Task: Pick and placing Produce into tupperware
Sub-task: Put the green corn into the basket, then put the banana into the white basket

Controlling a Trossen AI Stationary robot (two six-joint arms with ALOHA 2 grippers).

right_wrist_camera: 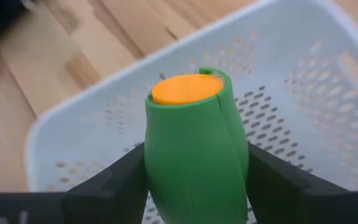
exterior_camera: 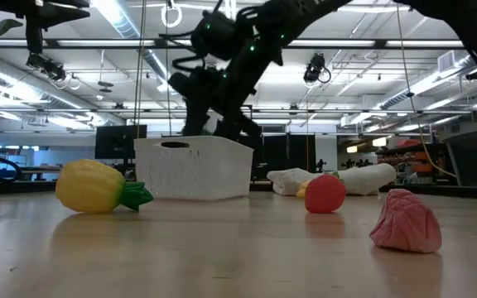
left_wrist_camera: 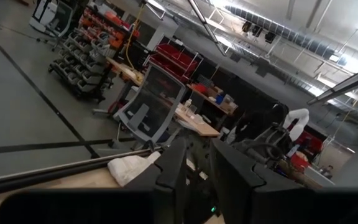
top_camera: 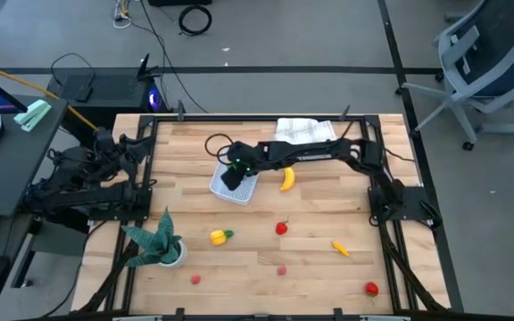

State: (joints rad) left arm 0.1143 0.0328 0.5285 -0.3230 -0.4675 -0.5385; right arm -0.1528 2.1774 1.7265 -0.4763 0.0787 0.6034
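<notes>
Right hand (right_wrist_camera: 194, 186) grasps green piece (right_wrist_camera: 191, 155) over tupperware (right_wrist_camera: 303, 93), frame centre; it should lower inside the rim before releasing. Left hand (left_wrist_camera: 194, 180), apparently clenched, waits off surface.

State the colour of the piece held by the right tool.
Green piece, orange flat end; right wrist view shows it best.
</notes>
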